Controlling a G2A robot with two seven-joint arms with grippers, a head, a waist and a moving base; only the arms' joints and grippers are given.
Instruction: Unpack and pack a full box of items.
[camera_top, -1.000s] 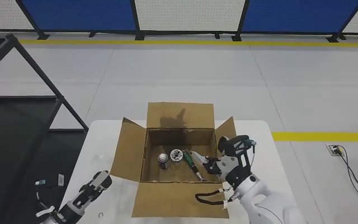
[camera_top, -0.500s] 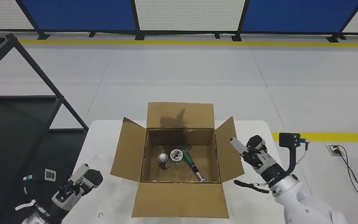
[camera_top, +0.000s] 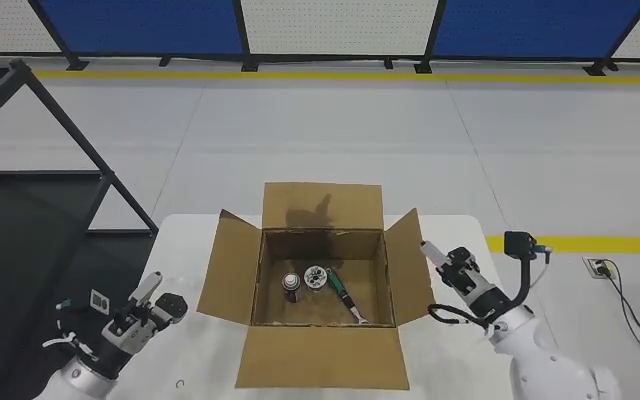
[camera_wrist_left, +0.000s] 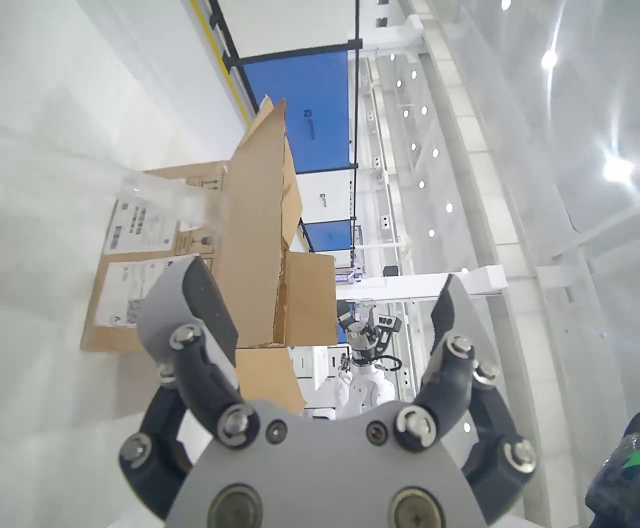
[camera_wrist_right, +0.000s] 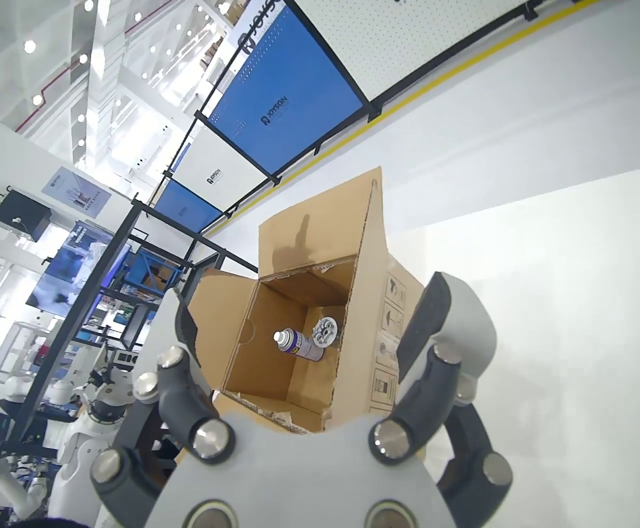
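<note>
Top view: left gripper (camera_top: 158, 291) and right gripper (camera_top: 446, 258), spread empty, flank the brown cardboard box (camera_top: 323, 360); any reach inside should clear its flaps.

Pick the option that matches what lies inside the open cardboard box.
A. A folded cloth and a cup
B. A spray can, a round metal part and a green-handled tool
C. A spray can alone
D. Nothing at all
B: the top view shows the spray can, the round metal part and the green-handled tool lying on the floor of the box.
</note>
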